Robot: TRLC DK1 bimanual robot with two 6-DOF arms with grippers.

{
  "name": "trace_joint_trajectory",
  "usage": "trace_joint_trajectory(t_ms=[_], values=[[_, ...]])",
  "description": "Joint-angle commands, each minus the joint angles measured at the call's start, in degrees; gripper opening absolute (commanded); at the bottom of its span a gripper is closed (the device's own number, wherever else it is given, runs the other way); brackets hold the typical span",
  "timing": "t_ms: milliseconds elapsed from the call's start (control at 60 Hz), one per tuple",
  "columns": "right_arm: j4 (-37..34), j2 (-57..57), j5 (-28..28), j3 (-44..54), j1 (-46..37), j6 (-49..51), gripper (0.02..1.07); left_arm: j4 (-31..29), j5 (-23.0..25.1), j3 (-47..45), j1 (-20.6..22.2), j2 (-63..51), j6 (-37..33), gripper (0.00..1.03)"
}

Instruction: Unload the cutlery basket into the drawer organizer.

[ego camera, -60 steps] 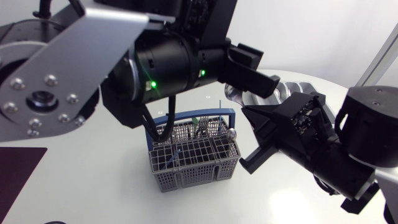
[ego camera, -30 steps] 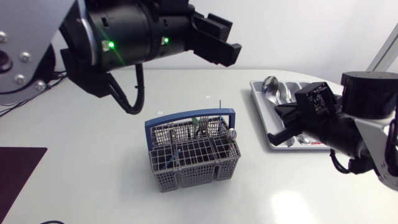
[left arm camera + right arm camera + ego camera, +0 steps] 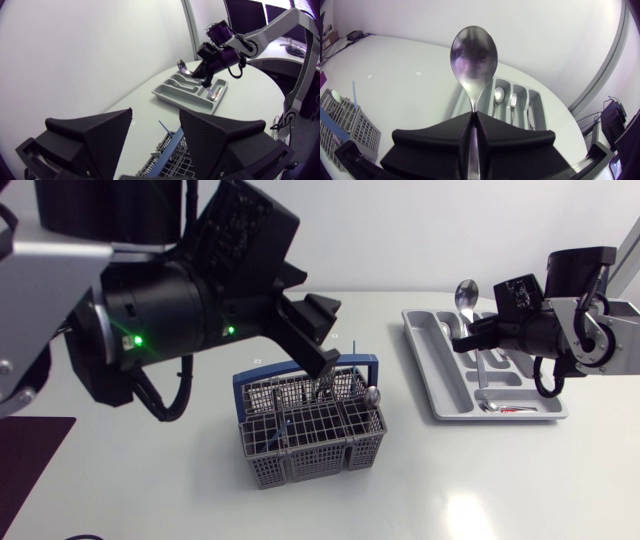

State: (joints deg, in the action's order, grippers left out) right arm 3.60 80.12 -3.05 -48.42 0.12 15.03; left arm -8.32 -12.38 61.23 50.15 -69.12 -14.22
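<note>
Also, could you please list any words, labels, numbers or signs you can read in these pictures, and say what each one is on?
None can be read.
The cutlery basket, the drawer organizer and the spoon in the right gripper show no print.
Two small pale marks on the table are too small to tell.

On my white desk (image 3: 180,490) I see the grey cutlery basket (image 3: 320,458) near the middle, with the drawer organizer (image 3: 422,365) well apart on my right.
</note>
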Motion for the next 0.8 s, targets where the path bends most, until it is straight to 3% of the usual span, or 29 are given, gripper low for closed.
trace_joint_trajectory(t_ms=[0, 400, 783], values=[[1.85, 4.26, -0.47, -3.17, -1.26, -1.49, 0.11, -0.47, 1.04, -3.14, 0.65, 1.62, -1.51, 0.68], [3.52, 22.89, -0.55, -18.64, -5.75, -2.19, 0.11, -0.03, 1.04, -7.71, 1.70, 3.38, -1.69, 0.69], [-0.52, 35.99, -0.91, -32.17, -7.42, -4.57, 0.10, -0.03, 1.04, -9.64, 1.27, 4.61, -1.60, 0.69]])
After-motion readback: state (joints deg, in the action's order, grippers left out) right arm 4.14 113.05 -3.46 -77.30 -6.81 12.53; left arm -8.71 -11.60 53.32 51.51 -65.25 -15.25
